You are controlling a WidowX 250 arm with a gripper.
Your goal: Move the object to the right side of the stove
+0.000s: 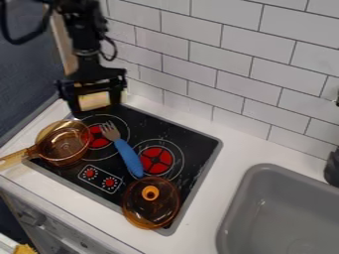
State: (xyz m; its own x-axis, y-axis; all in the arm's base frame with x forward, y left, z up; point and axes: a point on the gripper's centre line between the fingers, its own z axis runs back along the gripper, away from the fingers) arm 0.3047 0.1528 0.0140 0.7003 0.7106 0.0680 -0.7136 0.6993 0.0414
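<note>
Black gripper (pixel 95 102) hangs above the stove's back left corner, its two fingers spread wide apart; a pale yellow patch shows between them, and I cannot tell whether it is a thing or the background. Below it is the black stove (pixel 192 144) with red burners. An amber see-through pan (pixel 65 144) sits at the stove's left, its handle out over the counter. A fork with a blue handle (pixel 129 156) lies across the middle, tines towards the gripper. An amber lid (pixel 151 206) with an orange knob rests at the front right corner. The gripper is apart from all three.
Right of the stove runs the white counter (pixel 228 144), with a grey sink (pixel 242 198) set into it. White wall tiles (pixel 192 59) rise behind the stove. A dark object (pixel 332 167) stands at the right edge, beside the sink.
</note>
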